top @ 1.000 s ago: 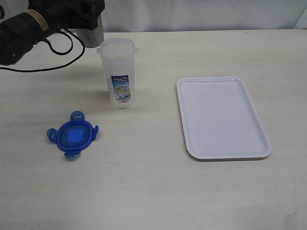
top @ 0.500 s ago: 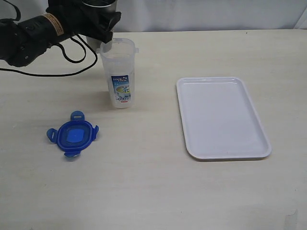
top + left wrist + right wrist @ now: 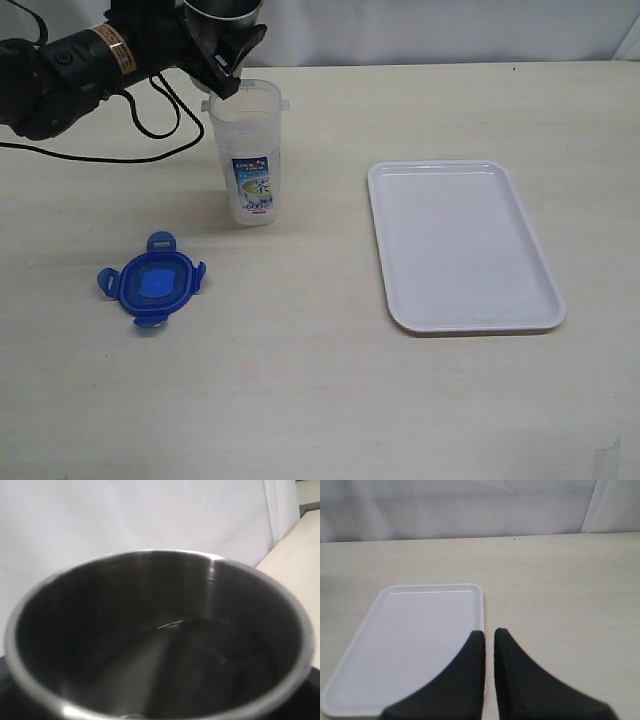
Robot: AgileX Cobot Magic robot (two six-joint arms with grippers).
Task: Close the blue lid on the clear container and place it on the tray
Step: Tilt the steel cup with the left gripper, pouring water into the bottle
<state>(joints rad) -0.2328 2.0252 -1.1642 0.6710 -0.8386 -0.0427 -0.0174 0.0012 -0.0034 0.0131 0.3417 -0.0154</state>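
The clear container stands upright and uncovered at the back left of the table, its printed label facing forward. In front of it and to the left, the blue lid lies flat on the table. The white tray lies to the right with nothing on it. My left gripper holds a grey steel cup, tilted just above the container's rim on its left side. The cup's dark inside fills the left wrist view. My right gripper is shut with nothing in it, in front of the tray.
A black cable loops from the left arm through the air left of the container. A white backdrop runs along the table's far edge.
The left arm has carried the steel cup to the right, from behind the container's left side to over its rim, and tipped it. Nothing else moved.
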